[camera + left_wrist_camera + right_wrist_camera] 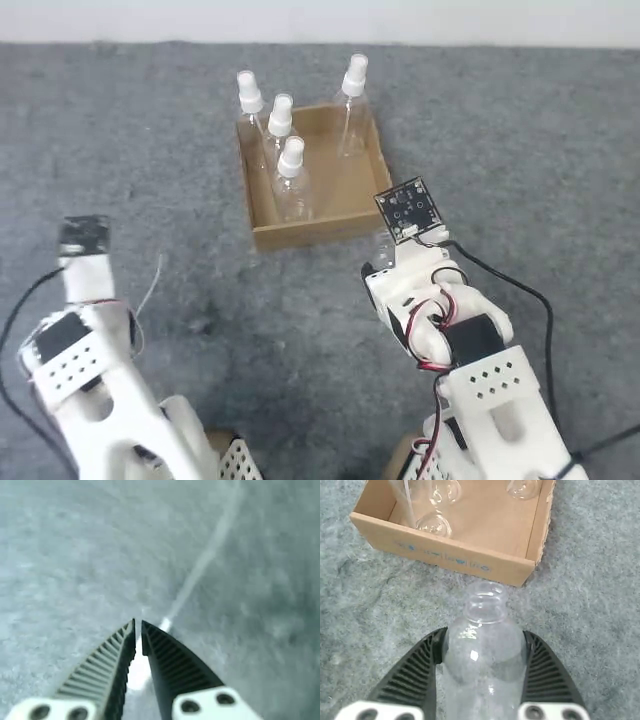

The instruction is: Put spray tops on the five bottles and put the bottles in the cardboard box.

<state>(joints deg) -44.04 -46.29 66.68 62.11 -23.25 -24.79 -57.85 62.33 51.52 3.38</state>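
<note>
- White spray top [136, 672] lies on the carpet beneath the closed jaws of the left gripper [138, 624]. Its tube [200, 565] projects straight past the tips.
- Well apart to the right, the uncapped bottle [482, 660] is clamped in the right gripper [483, 637]. Its open neck is pointed at the cardboard box [445, 560].
- Tube and neck are judged to need alignment on one axis.
- Four capped bottles [291, 170] are stood inside the box.

Bright, even light from overhead, and shadows stay faint. Between the fingers of the right gripper [484, 634], the clear bottle [485, 660] throws small white glints off its shoulder. Just beyond the fingertips, a thin soft shadow hugs the foot of the cardboard box [445, 560]. On the left gripper [138, 623], the finger ridges read crisp, but the spray top [137, 672] beneath them blows out to plain white, and the grey carpet [75, 555] past the tips melts into blur
</note>
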